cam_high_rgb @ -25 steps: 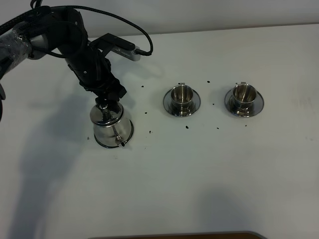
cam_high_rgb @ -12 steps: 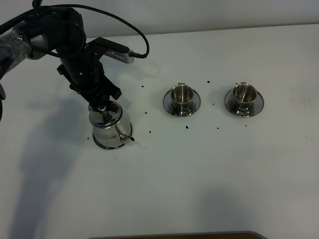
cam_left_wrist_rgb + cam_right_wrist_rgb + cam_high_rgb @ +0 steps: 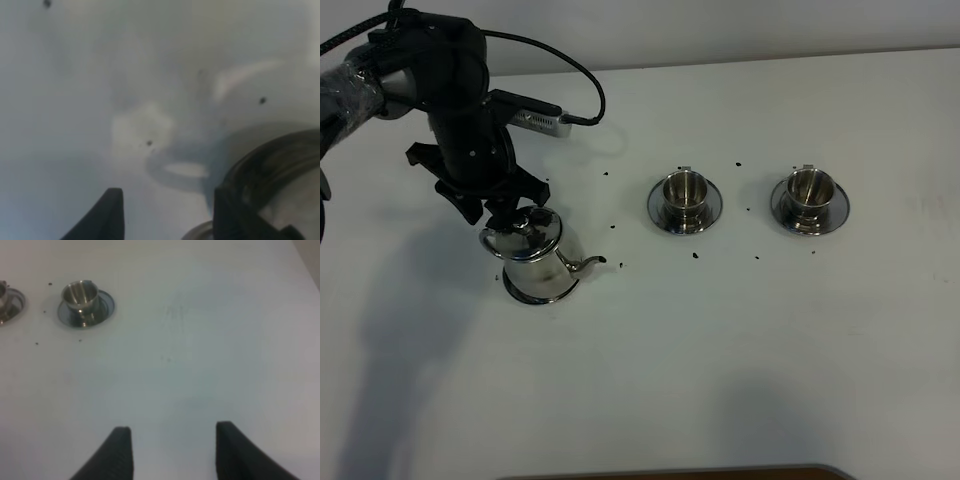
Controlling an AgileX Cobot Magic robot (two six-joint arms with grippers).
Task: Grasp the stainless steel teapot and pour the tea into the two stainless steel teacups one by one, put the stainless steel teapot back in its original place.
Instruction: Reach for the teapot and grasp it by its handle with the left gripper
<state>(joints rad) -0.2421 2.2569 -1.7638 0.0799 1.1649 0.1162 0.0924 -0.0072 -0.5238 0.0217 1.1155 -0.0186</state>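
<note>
A shiny steel teapot with a domed lid (image 3: 535, 262) stood on the table, its spout pointing right. To the teapot's right and slightly behind it sat a small steel teacup (image 3: 685, 188) on its own saucer (image 3: 658, 210). Farther right of the teapot sat a second small teacup (image 3: 808, 187) on another saucer (image 3: 838, 208). The black left gripper (image 3: 512, 212) hung beside the teapot's lid.

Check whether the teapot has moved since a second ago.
Yes. Against the unmoved nearer teacup, the teapot has swivelled: its spout, earlier aimed at the table's front edge, now points right toward that cup.
</note>
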